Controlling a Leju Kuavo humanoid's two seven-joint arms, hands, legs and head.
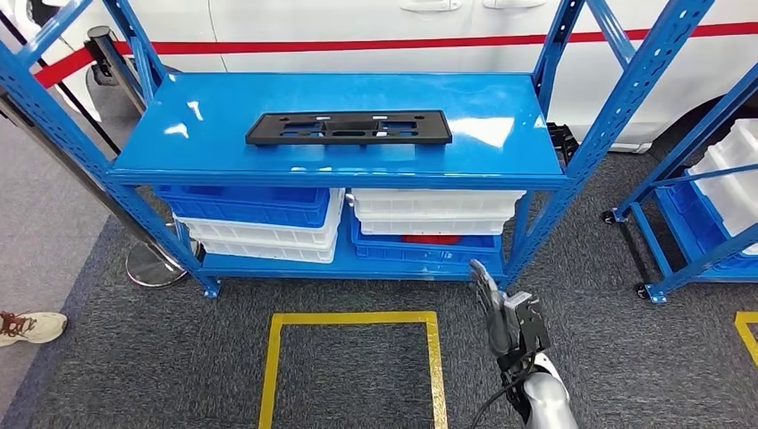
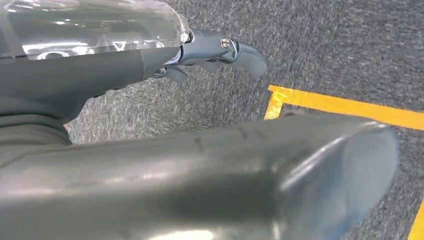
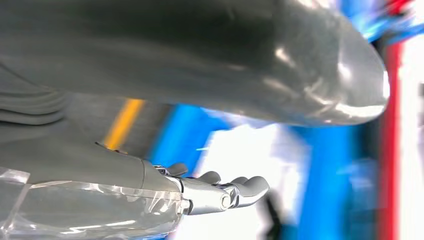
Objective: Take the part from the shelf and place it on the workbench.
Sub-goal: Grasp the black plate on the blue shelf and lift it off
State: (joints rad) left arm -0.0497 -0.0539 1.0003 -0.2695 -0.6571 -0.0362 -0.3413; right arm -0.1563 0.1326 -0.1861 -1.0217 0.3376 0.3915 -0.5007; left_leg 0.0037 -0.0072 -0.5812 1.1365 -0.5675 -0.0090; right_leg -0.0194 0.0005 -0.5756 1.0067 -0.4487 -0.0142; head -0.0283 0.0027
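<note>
Part is not in either hand: the right hand [image 1: 508,315] hangs low before the shelf [image 1: 206,134], fingers apart, empty; the left hand [image 2: 220,52] seems open too, over the floor. Farther, the black part [image 1: 349,127] lies flat on the top shelf board.

Head camera: high on the robot, tilted forward and down onto the blue shelf [image 1: 340,125] at 12 o'clock, carpet [image 1: 134,375] below. Left wrist camera: close behind the left hand [image 2: 220,52], facing carpet and yellow floor tape [image 2: 345,106]. Right wrist camera: close behind the right hand [image 3: 220,192], facing the blurred shelf. Head and left wrist views share tape and carpet.
</note>
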